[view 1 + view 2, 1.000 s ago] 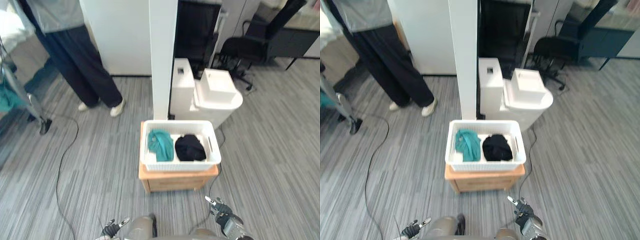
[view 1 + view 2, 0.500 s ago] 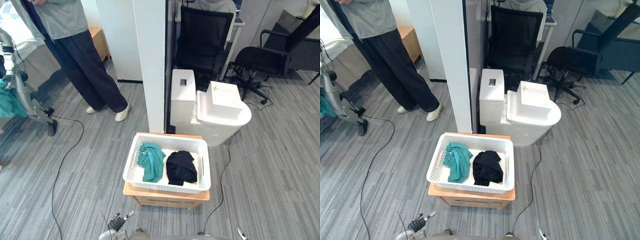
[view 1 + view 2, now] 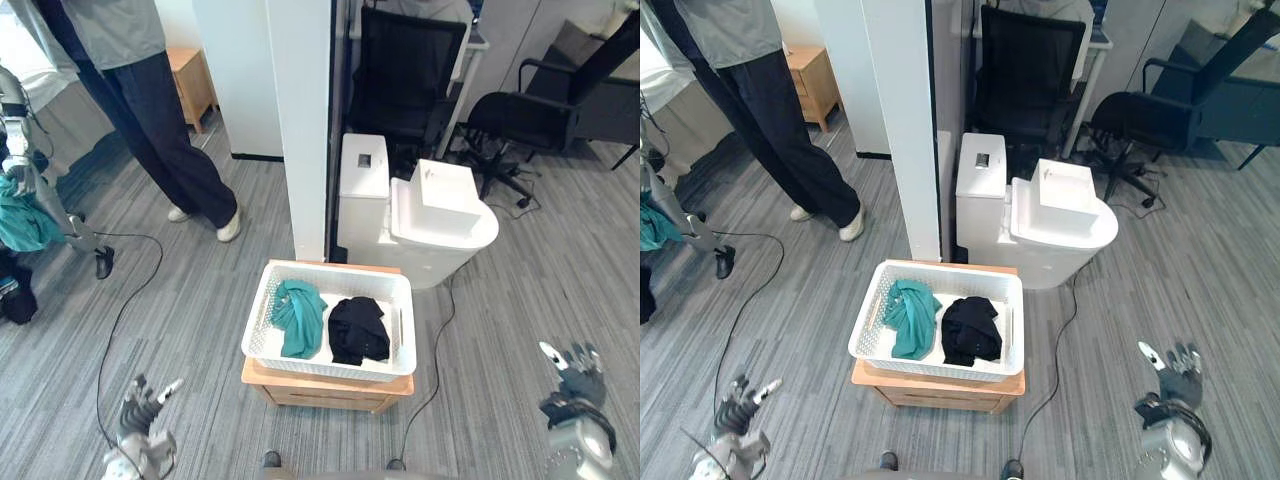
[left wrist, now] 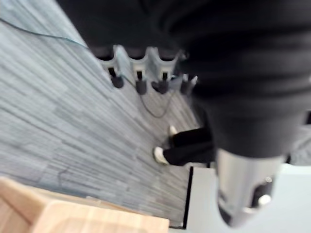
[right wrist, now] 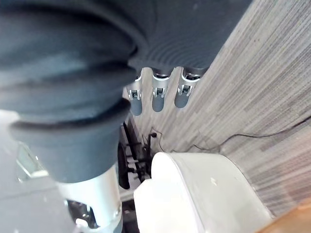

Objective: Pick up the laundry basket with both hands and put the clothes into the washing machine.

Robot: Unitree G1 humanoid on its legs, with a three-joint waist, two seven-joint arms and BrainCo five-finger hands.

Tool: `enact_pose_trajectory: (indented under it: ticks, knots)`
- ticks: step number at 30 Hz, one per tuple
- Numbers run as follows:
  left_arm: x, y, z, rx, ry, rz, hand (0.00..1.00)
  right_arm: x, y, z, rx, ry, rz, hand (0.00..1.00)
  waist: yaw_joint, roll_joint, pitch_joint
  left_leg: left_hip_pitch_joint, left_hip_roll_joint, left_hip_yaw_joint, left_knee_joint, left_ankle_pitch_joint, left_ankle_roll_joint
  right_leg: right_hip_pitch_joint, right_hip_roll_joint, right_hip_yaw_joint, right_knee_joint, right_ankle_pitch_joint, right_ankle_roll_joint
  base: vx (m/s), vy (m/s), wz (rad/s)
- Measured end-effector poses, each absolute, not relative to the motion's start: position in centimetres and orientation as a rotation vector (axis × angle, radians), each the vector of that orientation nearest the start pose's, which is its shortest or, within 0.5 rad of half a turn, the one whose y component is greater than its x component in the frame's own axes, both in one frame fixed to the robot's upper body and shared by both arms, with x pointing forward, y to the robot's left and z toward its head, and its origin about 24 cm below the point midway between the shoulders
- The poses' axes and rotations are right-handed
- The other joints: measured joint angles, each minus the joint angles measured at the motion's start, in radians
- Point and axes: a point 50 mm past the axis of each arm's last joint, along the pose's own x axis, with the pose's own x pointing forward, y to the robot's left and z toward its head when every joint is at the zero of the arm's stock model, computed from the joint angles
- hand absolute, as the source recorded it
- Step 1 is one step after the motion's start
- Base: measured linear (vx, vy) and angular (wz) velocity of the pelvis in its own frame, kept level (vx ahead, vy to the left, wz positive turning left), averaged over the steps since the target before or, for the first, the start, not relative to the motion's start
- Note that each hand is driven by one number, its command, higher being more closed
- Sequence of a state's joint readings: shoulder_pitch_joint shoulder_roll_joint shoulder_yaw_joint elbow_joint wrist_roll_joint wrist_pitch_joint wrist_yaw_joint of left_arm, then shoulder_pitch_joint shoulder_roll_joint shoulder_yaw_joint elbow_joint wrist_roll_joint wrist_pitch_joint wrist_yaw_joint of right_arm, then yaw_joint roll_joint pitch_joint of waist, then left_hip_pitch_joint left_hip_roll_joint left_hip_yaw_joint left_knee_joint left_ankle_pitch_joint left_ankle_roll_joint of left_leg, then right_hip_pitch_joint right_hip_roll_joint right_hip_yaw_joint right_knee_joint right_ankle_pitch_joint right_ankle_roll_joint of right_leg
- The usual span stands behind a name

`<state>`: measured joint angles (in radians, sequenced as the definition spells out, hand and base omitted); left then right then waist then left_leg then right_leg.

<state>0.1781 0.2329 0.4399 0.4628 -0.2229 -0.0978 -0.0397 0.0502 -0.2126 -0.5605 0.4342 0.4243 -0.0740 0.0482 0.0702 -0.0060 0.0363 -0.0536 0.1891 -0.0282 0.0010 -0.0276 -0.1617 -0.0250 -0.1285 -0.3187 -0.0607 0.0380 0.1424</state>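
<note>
Basket [image 3: 322, 366] sits on a wooden stand [image 3: 330, 392], with teal cloth [image 3: 298, 315] and black cloth [image 3: 358, 328] inside. A toilet [image 3: 440, 225] is just behind. Likely light, stiff plastic with a soft load; best gripped by the two side rims. Left hand [image 3: 140, 435] and right hand [image 3: 572, 392] are well apart from it, fingers straight, empty. Wrist views show the fingers close up; eye views show the basket.

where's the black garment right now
In the left eye view, the black garment lies in the right half of the white basket, beside the teal garment.
</note>
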Motion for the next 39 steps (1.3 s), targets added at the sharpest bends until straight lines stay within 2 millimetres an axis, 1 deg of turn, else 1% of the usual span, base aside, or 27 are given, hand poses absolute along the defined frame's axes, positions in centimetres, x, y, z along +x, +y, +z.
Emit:
enact_pose_trajectory:
  ticks: [1,2,4,5,6,7,8,9,10,11,14,15,16,18,19,20,23,25,27,31,33,34,35,36,37,38,39]
  knots:
    - [16.5,31.6,-4.3,-0.031,0.371,0.520,0.00,19.3,-32.7,-1.8,0.261,0.192,-0.591,0.00,0.003,0.001,0.013,-0.013,0.000,0.002,0.006,0.001,0.000,-0.013,0.001,0.008,0.000,0.006,0.002,0.07,0.002,-0.12]
    - [17.3,31.5,-3.9,-0.024,0.353,0.506,0.00,20.1,-32.6,-1.3,0.247,0.181,-0.559,0.00,0.001,0.002,0.026,-0.015,0.000,0.002,0.011,0.001,0.000,-0.014,0.001,0.012,0.000,0.008,0.001,0.03,-0.002,-0.09]
    - [20.4,30.6,-2.4,0.008,0.291,0.420,0.00,23.1,-32.0,0.7,0.179,0.147,-0.451,0.00,0.001,0.002,0.072,-0.021,0.001,0.004,0.019,0.000,0.000,-0.015,0.002,0.017,0.001,0.015,-0.004,0.00,0.000,0.00]
    - [21.1,30.2,-2.1,0.013,0.277,0.399,0.00,23.7,-31.8,1.1,0.164,0.140,-0.427,0.00,0.001,0.001,0.084,-0.023,0.001,0.004,0.020,0.000,0.000,-0.016,0.002,0.017,0.001,0.016,-0.006,-0.02,-0.004,0.03]
    - [22.5,29.4,-1.4,0.033,0.251,0.354,0.00,24.9,-31.1,1.7,0.147,0.131,-0.383,0.00,0.001,-0.003,0.104,-0.030,0.001,0.004,0.026,0.000,0.000,-0.023,0.002,0.019,0.005,0.016,-0.007,0.00,0.000,0.00]
    - [23.1,29.0,-1.1,0.040,0.240,0.334,0.00,25.4,-30.7,1.9,0.142,0.129,-0.363,0.00,0.002,-0.008,0.110,-0.042,0.001,0.005,0.034,0.000,0.000,-0.034,0.002,0.019,0.008,0.016,-0.007,-0.05,-0.008,-0.02]
    - [24.7,28.0,-0.2,0.067,0.209,0.280,0.00,26.7,-29.5,2.5,0.129,0.119,-0.302,0.00,0.004,-0.015,0.140,-0.066,0.001,0.004,0.051,0.000,0.000,-0.051,0.001,0.020,0.014,0.018,-0.009,-0.05,-0.010,-0.01]
    - [25.4,27.5,0.1,0.074,0.196,0.263,0.00,27.2,-29.1,2.7,0.126,0.116,-0.279,0.00,0.004,-0.016,0.158,-0.072,0.002,0.003,0.057,0.000,0.000,-0.057,0.001,0.020,0.021,0.018,-0.009,-0.08,-0.013,0.00]
    - [26.5,26.6,0.8,0.092,0.173,0.232,0.00,28.1,-28.2,3.0,0.118,0.116,-0.237,0.00,0.006,-0.017,0.188,-0.087,0.002,0.003,0.075,0.000,0.000,-0.072,-0.001,0.021,0.037,0.018,-0.010,-0.07,-0.008,-0.01]
    - [27.1,26.2,1.2,0.099,0.158,0.215,0.00,28.5,-27.7,3.2,0.116,0.115,-0.218,0.00,0.008,-0.018,0.204,-0.093,0.002,0.003,0.084,0.000,0.000,-0.077,-0.002,0.022,0.045,0.018,-0.010,-0.11,-0.008,-0.01]
    - [29.9,24.3,3.4,0.120,0.090,0.149,0.00,30.2,-25.9,3.7,0.110,0.122,-0.147,0.00,0.029,-0.015,0.276,-0.131,0.002,0.002,0.127,-0.002,0.002,-0.108,-0.008,0.021,0.079,0.018,-0.010,-0.13,-0.012,0.00]
    - [30.4,24.2,3.7,0.123,0.084,0.147,0.00,30.5,-25.5,3.8,0.113,0.123,-0.135,0.00,0.031,-0.016,0.289,-0.137,0.002,0.001,0.133,-0.003,0.004,-0.110,-0.008,0.021,0.081,0.018,-0.010,-0.15,-0.011,0.02]
    - [31.2,24.2,4.1,0.125,0.081,0.156,0.00,31.3,-24.5,4.2,0.112,0.118,-0.102,0.00,0.031,-0.019,0.309,-0.157,0.002,0.000,0.149,-0.005,0.007,-0.130,-0.009,0.021,0.095,0.018,-0.010,-0.12,-0.006,0.01]
    - [32.5,24.2,4.9,0.140,0.086,0.162,0.00,32.3,-23.2,5.0,0.106,0.099,-0.056,0.00,0.035,-0.021,0.351,-0.187,0.002,-0.002,0.181,-0.007,0.010,-0.154,-0.012,0.021,0.117,0.020,-0.012,-0.18,-0.004,-0.01]
    - [32.7,24.2,5.1,0.149,0.084,0.161,0.00,32.5,-22.8,5.1,0.107,0.095,-0.045,0.00,0.038,-0.022,0.361,-0.194,0.002,-0.002,0.188,-0.008,0.010,-0.158,-0.012,0.021,0.118,0.021,-0.014,-0.22,-0.003,-0.03]
    - [33.2,24.1,5.6,0.157,0.082,0.156,0.00,32.7,-22.3,5.2,0.121,0.094,-0.034,0.00,0.050,-0.025,0.373,-0.210,0.003,-0.003,0.197,-0.008,0.011,-0.172,-0.011,0.022,0.120,0.025,-0.018,-0.14,-0.003,-0.02]
    - [34.0,24.2,6.2,0.169,0.087,0.166,0.00,32.9,-21.3,5.0,0.126,0.109,-0.010,0.00,0.054,-0.038,0.381,-0.257,0.004,-0.010,0.221,-0.007,0.010,-0.206,-0.011,0.020,0.126,0.032,-0.025,-0.09,0.002,0.01]
    - [34.8,24.8,6.9,0.213,0.099,0.180,0.00,33.6,-20.6,5.8,0.130,0.086,0.005,0.00,0.051,-0.058,0.392,-0.287,0.005,-0.014,0.242,-0.008,0.010,-0.226,-0.009,0.020,0.126,0.043,-0.029,-0.07,0.006,-0.02]
    - [35.4,24.6,7.7,0.226,0.082,0.177,0.00,34.2,-20.2,6.4,0.131,0.071,0.014,0.00,0.050,-0.065,0.397,-0.308,0.005,-0.020,0.254,-0.008,0.010,-0.240,-0.008,0.020,0.125,0.051,-0.027,-0.06,0.011,0.01]
    - [37.5,23.6,10.1,0.262,0.050,0.164,0.00,36.1,-19.3,8.7,0.136,0.015,0.023,0.00,0.045,-0.075,0.408,-0.360,0.009,-0.025,0.287,-0.008,0.010,-0.262,0.003,0.020,0.091,0.085,-0.036,-0.06,0.009,-0.05]
    - [38.6,23.4,11.8,0.302,0.032,0.165,0.00,37.2,-18.3,10.2,0.135,-0.017,0.039,0.00,0.042,-0.083,0.416,-0.389,0.017,-0.023,0.301,-0.008,0.010,-0.281,0.013,0.022,0.074,0.099,-0.039,-0.08,-0.002,-0.09]
    - [39.0,23.4,13.0,0.312,0.011,0.175,0.00,37.7,-17.8,11.4,0.129,-0.045,0.047,0.00,0.038,-0.085,0.420,-0.413,0.022,-0.025,0.311,-0.008,0.010,-0.296,0.018,0.022,0.070,0.106,-0.047,-0.09,-0.011,-0.09]
    - [39.4,23.7,14.2,0.323,-0.007,0.200,0.00,38.2,-17.3,12.5,0.132,-0.074,0.049,0.00,0.026,-0.086,0.420,-0.441,0.024,-0.031,0.319,-0.008,0.009,-0.313,0.023,0.022,0.057,0.119,-0.047,-0.05,-0.010,-0.04]
    - [39.5,23.8,14.4,0.326,-0.010,0.204,0.00,38.3,-17.2,12.7,0.132,-0.079,0.048,0.00,0.025,-0.086,0.421,-0.444,0.025,-0.031,0.319,-0.007,0.009,-0.316,0.024,0.022,0.055,0.122,-0.047,-0.03,-0.007,-0.08]
    - [39.6,24.1,15.1,0.333,-0.024,0.223,0.00,38.6,-17.1,13.3,0.133,-0.095,0.049,0.00,0.025,-0.086,0.421,-0.457,0.027,-0.027,0.325,-0.007,0.009,-0.330,0.025,0.024,0.054,0.129,-0.044,-0.01,-0.005,-0.10]
    - [39.7,24.2,15.4,0.336,-0.033,0.232,0.00,38.7,-17.0,13.5,0.134,-0.102,0.050,0.00,0.024,-0.087,0.423,-0.461,0.028,-0.025,0.328,-0.007,0.009,-0.333,0.026,0.025,0.052,0.132,-0.046,-0.01,-0.007,-0.12]
    - [39.9,24.2,16.2,0.337,-0.048,0.239,0.00,38.9,-16.9,13.9,0.136,-0.111,0.052,0.00,0.025,-0.089,0.425,-0.467,0.031,-0.024,0.332,-0.007,0.009,-0.334,0.030,0.027,0.044,0.138,-0.048,0.01,-0.004,-0.08]
